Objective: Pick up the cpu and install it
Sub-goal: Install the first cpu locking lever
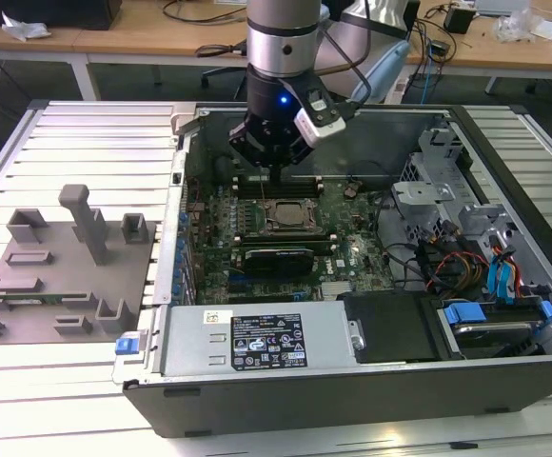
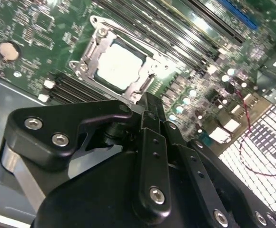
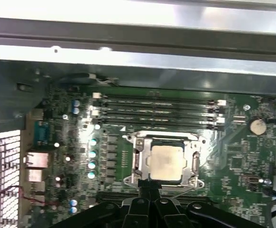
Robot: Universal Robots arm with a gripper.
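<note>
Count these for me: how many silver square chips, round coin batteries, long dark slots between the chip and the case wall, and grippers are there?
cpu, sitting in its socket: 1
round coin battery: 1
long dark slots between the cpu and the case wall, in the first wrist view: 4
gripper: 1
Total: 7

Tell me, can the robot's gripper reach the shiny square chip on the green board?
Probably yes. The gripper hangs close above the chip, the case is open on top, and nothing lies over the chip.
</note>
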